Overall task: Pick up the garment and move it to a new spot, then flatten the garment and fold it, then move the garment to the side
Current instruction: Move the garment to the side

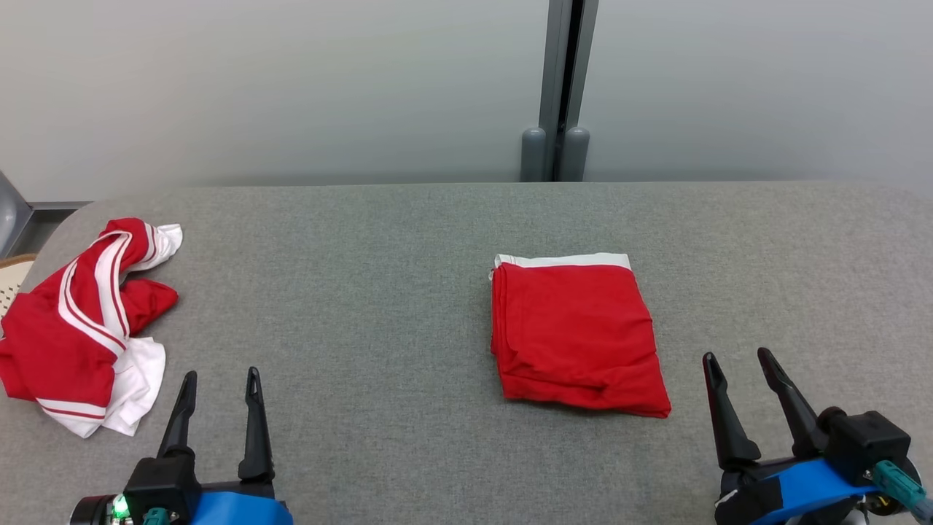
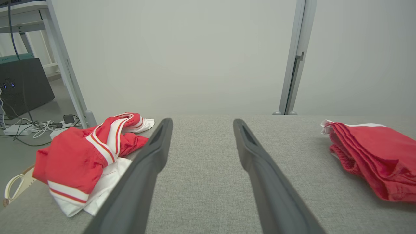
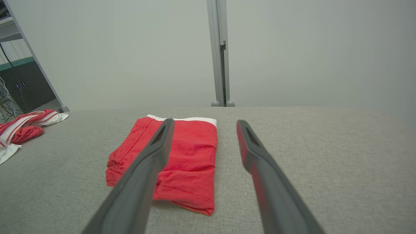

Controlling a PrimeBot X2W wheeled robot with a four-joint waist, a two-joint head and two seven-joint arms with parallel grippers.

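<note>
Folded red cloth garment [image 1: 576, 332] | 10 o'clock of right tool [image 1: 737, 355] | that and left tool [image 1: 222, 374] spread wide, empty | likely best: pinch all layers, slide aside low.

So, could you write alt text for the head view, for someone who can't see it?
A folded red garment lies near the middle of a grey table, and a crumpled red-and-white garment sits at its left edge. The left gripper and right gripper rest open at the bottom corners, touching neither.
</note>
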